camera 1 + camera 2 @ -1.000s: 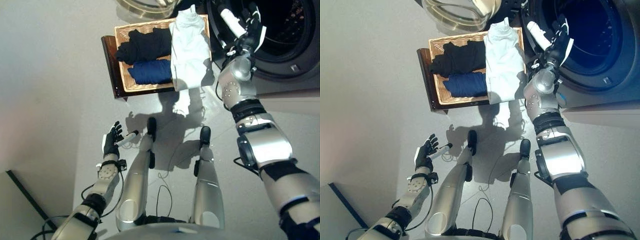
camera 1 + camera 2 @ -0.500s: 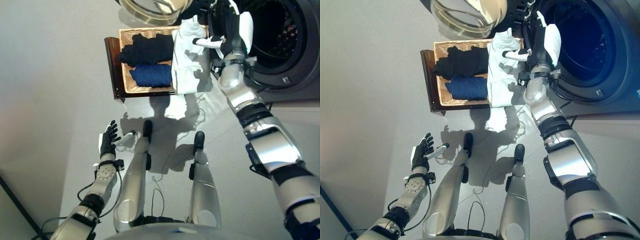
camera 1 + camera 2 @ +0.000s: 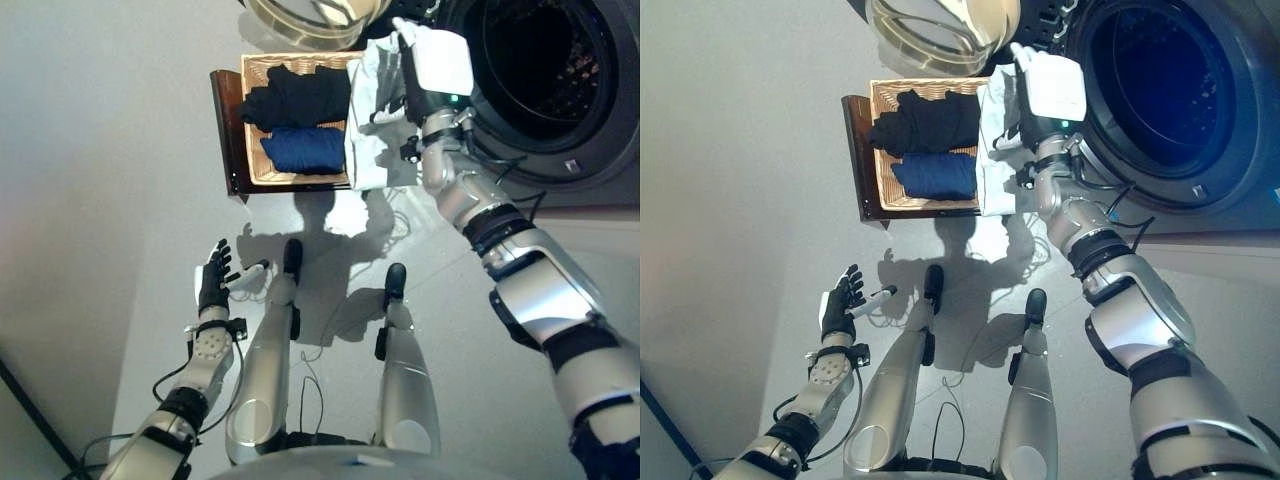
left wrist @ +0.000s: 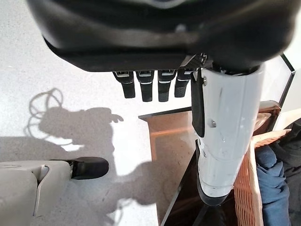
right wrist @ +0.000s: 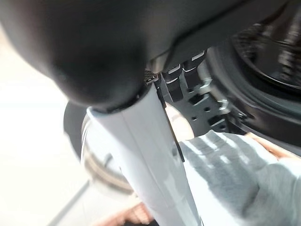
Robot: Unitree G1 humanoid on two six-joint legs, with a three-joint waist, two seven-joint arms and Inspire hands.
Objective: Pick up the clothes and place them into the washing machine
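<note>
White shirt [image 3: 366, 120] lies under the right hand [image 3: 432, 62], fingers straight, reaching for a grasp; next, pinch and lift toward the drum [image 3: 545, 60].

folded clothes [image 3: 305, 120] in basket [image 3: 248, 80]

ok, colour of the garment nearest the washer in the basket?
White garment, draped over the basket's edge; clearest in the left eye view.
</note>
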